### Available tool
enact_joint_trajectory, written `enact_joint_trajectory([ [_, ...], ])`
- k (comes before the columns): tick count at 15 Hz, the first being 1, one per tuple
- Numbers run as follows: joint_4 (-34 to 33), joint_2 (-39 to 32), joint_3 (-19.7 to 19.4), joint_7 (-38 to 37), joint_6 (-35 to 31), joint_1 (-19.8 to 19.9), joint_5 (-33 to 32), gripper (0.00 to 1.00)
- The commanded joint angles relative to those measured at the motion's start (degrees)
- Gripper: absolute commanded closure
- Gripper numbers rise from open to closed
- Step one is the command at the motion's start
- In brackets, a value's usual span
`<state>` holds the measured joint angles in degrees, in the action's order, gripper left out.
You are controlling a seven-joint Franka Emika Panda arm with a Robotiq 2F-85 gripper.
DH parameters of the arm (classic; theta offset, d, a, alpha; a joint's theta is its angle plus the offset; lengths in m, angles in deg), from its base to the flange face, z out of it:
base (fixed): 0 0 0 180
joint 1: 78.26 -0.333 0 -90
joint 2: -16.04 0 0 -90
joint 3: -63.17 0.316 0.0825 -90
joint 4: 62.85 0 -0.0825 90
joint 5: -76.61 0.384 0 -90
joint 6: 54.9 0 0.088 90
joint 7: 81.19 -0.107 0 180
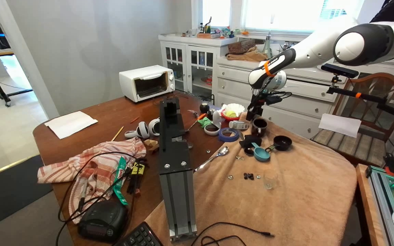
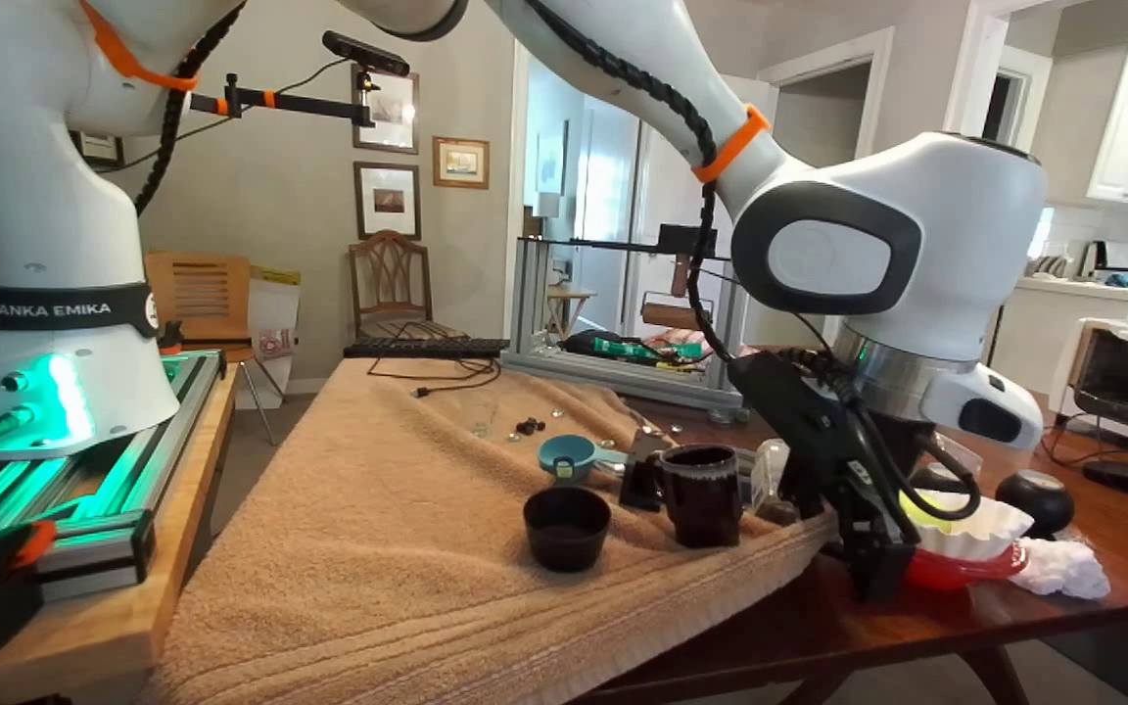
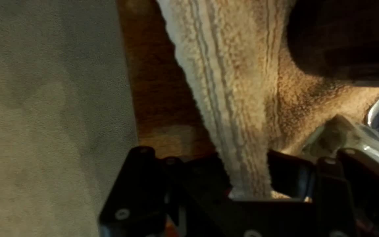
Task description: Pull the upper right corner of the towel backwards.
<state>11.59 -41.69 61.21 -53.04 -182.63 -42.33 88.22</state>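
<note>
The tan towel (image 1: 306,191) covers much of the wooden table; it also shows in an exterior view (image 2: 358,548) and in the wrist view (image 3: 222,65). Its far corner narrows and rises to my gripper (image 2: 863,553) at the table's edge. In the wrist view the towel's striped edge runs bunched between the two black fingers of my gripper (image 3: 249,164), which look closed on it. The very tip of the corner is hidden by the gripper. In an exterior view my gripper (image 1: 254,114) points down behind the dark mug (image 1: 259,127).
On the towel near the held corner stand a dark mug (image 2: 703,496), a black measuring cup (image 2: 567,529) and a teal measuring cup (image 2: 569,456). A clear jar (image 1: 238,125) lies beside the gripper. A red bowl (image 2: 956,568) with paper filters is just past it. Blue tape (image 1: 228,135) is nearby.
</note>
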Motion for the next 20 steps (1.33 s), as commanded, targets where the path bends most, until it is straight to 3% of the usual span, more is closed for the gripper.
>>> enact_joint_trajectory([
  [1,-6.98,-3.54,-1.54,-3.00,2.52,-0.20,-1.81,1.00],
  [14,-18.44,-7.90,-4.20,-7.10,13.33,1.56,-3.34,1.00],
  [20,-23.35,-11.02,-4.65,-10.27,12.05,1.48,-3.10,1.00],
])
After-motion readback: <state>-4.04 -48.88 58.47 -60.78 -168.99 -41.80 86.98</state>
